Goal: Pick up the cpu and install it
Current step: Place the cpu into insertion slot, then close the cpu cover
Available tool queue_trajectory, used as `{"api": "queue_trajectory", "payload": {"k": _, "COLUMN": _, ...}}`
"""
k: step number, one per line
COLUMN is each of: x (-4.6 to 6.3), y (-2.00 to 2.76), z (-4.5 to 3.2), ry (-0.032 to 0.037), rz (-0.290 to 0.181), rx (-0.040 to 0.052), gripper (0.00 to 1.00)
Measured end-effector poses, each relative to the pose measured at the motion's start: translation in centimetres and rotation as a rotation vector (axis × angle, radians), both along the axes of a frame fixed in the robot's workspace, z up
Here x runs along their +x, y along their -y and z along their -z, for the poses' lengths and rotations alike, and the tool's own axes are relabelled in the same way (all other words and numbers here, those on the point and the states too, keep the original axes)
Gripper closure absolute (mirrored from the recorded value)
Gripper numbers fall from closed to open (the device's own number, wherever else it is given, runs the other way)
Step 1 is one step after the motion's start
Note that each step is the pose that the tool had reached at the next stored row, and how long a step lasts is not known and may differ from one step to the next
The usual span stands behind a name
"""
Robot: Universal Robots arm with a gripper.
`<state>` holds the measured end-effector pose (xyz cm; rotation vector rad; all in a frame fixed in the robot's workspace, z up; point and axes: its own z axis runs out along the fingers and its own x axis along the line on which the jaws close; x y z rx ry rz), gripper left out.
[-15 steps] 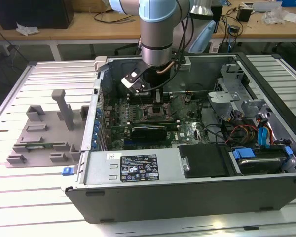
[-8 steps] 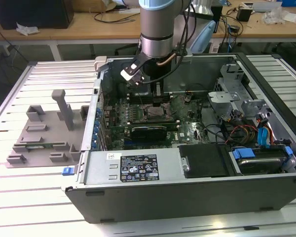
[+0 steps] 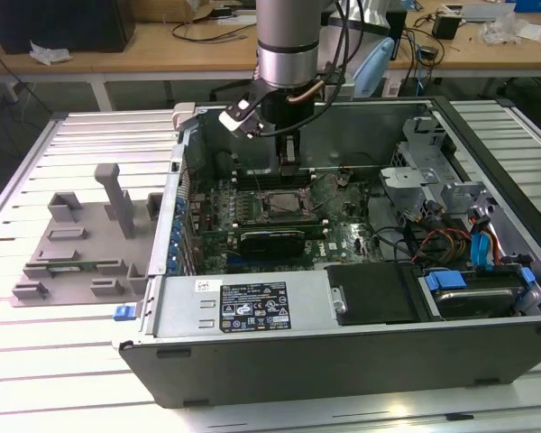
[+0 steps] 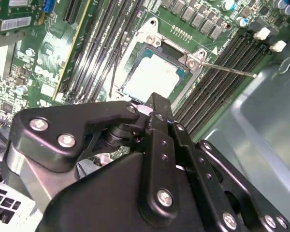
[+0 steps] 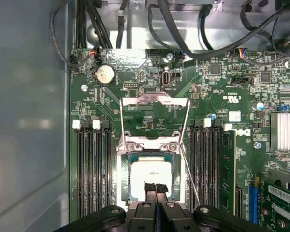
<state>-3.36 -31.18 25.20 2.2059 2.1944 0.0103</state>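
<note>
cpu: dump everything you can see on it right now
The cpu is a small flat square with a bright silver-grey metal top. It lies level inside the motherboard socket, whose hinged load frame is folded open. The tool sits over one edge, fingertips shut together; I can't tell whether it touches. Memory slots flank the socket.

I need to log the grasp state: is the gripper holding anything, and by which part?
Nothing seems held: the gripper is shut with nothing between its fingers, above the cpu, which lies flat in the socket.
</note>
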Motion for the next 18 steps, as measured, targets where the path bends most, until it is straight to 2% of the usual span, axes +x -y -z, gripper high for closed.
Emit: {"api": "queue_trajectory", "payload": {"k": 18, "x": -0.01, "y": 0.01, "z": -0.14, "ry": -0.0005, "rz": 0.000, "rx": -0.0008, "gripper": 0.89}}
